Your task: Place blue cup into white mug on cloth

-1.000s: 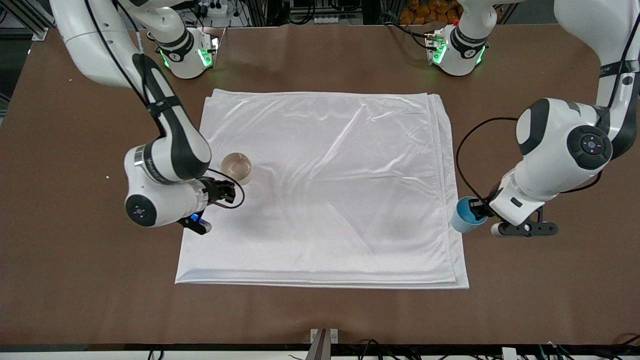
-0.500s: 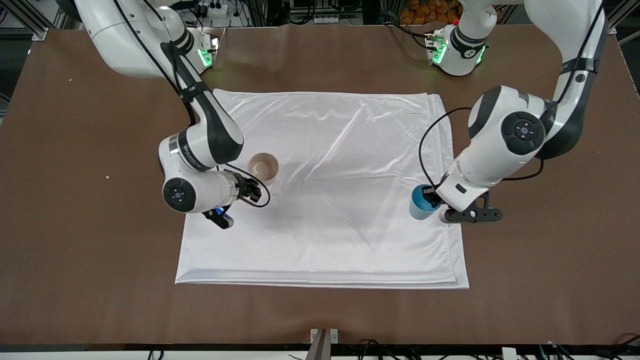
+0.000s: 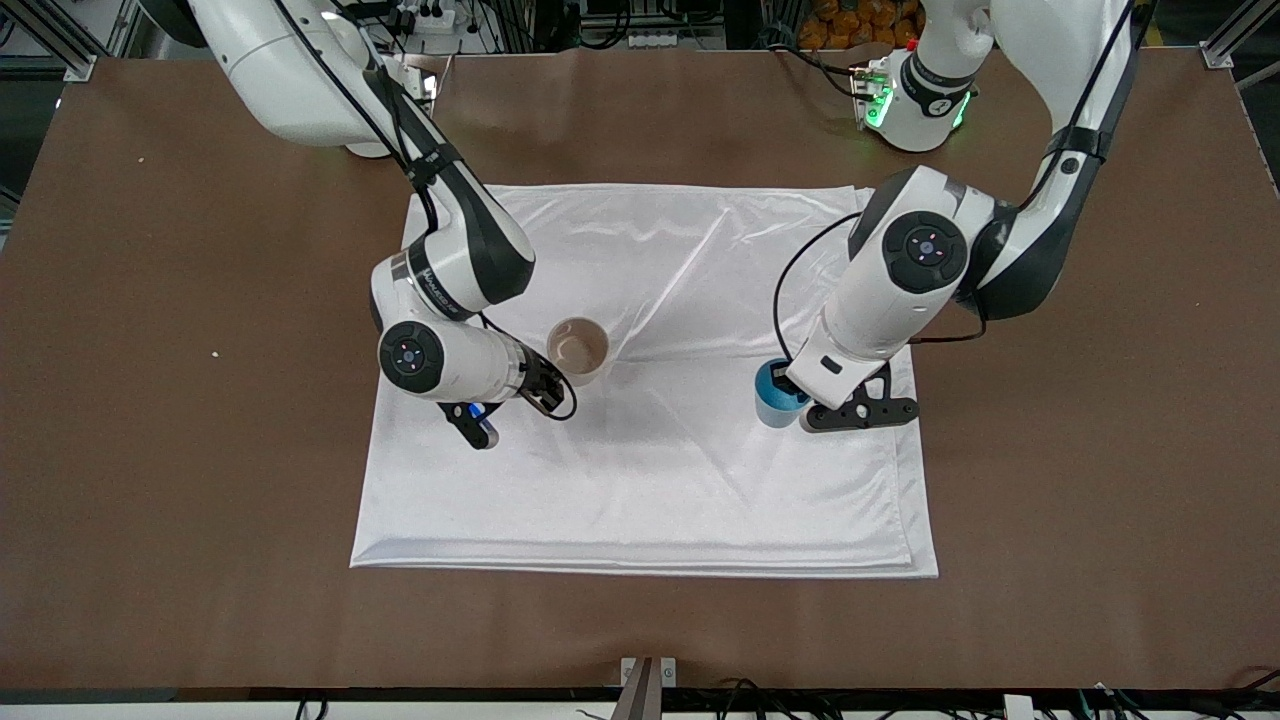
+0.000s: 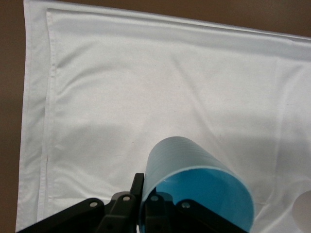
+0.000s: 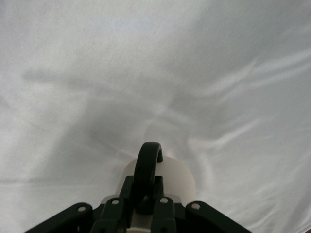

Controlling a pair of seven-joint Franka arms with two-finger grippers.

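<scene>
Right gripper pinches the off-white round mug, mouth up over the big shiny white satin cloth. Open fabric between the two cups, no clutter. Left gripper clamps the rim of the small light-blue tapered cup, over the cloth near its left-arm edge. Carrying stage, I'd say; next, center blue above the mug's mouth and lower squarely.

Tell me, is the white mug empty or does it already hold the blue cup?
Empty. The white mug shows only its bare beige inside, while the blue cup is apart, held by the left tool over the cloth.
</scene>
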